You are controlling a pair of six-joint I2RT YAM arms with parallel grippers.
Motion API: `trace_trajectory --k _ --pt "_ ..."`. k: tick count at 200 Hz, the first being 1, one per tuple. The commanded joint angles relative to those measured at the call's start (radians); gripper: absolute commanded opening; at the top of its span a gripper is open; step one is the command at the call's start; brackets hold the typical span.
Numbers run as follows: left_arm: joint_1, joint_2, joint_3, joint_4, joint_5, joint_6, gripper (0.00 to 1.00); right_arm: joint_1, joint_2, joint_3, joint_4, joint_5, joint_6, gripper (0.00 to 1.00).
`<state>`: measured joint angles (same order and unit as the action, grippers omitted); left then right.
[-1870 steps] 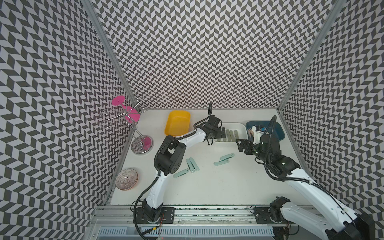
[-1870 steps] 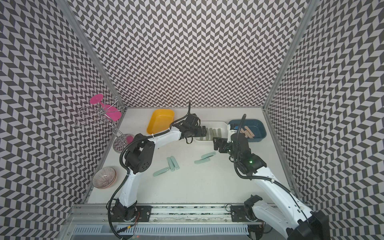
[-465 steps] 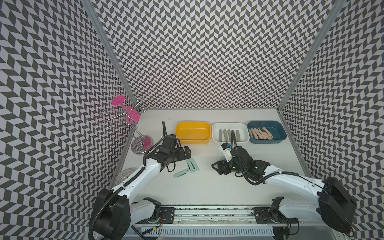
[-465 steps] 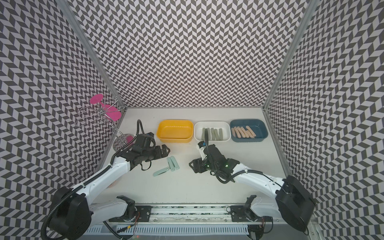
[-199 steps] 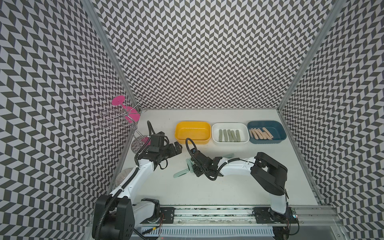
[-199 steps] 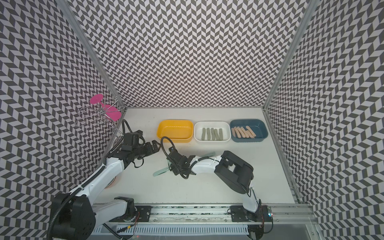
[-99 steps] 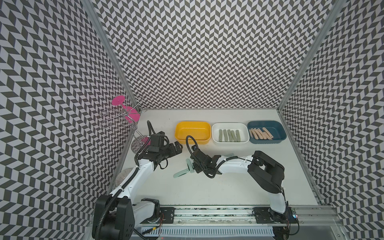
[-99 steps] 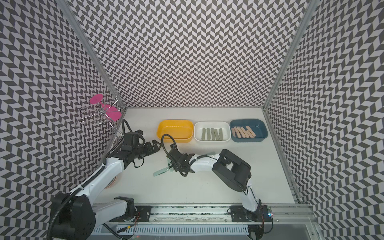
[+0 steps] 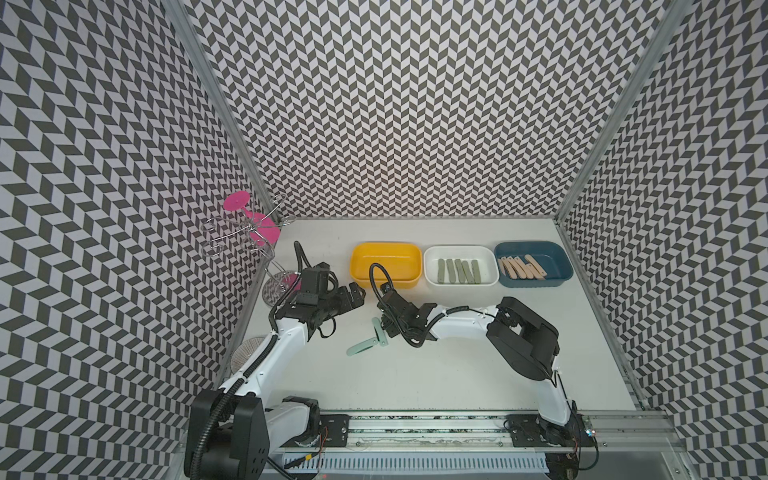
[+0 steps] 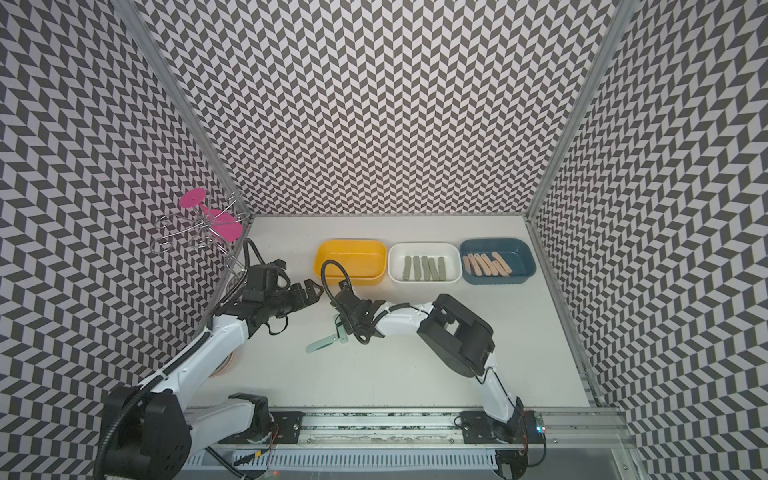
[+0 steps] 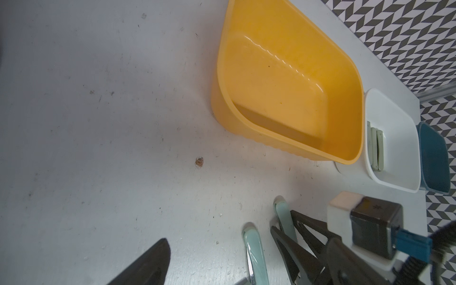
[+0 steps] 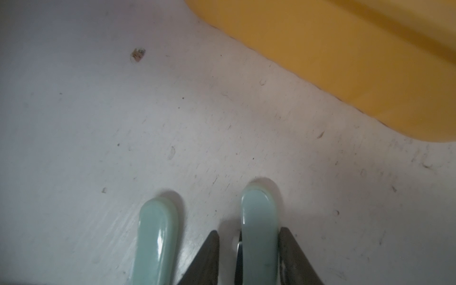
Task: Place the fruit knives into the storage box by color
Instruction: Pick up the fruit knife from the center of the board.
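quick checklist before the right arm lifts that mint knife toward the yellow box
1. right pincer straddles a single mint knife, neighbouring mint knife outside it: ok
2. grip fully closed: cannot tell, a gap shows beside one finger
3. yellow box empty: ok
4. left pincer clear of the route: cannot tell, it hovers open near the box's front corner
5. sorted boxes unmixed, grey-green knives in white box, peach knives in blue box: ok

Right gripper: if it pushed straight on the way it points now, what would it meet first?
Probably the mint knife lying between the fingers of the right gripper, then bare table; further along that line stands the yellow box, its outer wall. How steeply it points down is unclear.
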<state>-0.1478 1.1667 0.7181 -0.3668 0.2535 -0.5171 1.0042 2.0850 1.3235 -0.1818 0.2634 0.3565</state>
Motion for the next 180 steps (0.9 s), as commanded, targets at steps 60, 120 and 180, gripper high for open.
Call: trace_trajectory --k 60,120,180 --pt "0.007 -0.01 -0.016 0.041 0.019 -0.01 1.0 -0.019 0.048 0.001 -0.048 -0.011 0.015 0.19" --pt "0.007 -0.001 -0.008 0.051 0.027 -0.015 1.0 -0.026 -0.064 0.001 -0.041 -0.023 0.027 0.17" --pt "0.006 0.011 0.018 0.062 0.039 -0.036 1.0 -0.034 -0.202 0.008 -0.028 -0.052 0.05 0.16"
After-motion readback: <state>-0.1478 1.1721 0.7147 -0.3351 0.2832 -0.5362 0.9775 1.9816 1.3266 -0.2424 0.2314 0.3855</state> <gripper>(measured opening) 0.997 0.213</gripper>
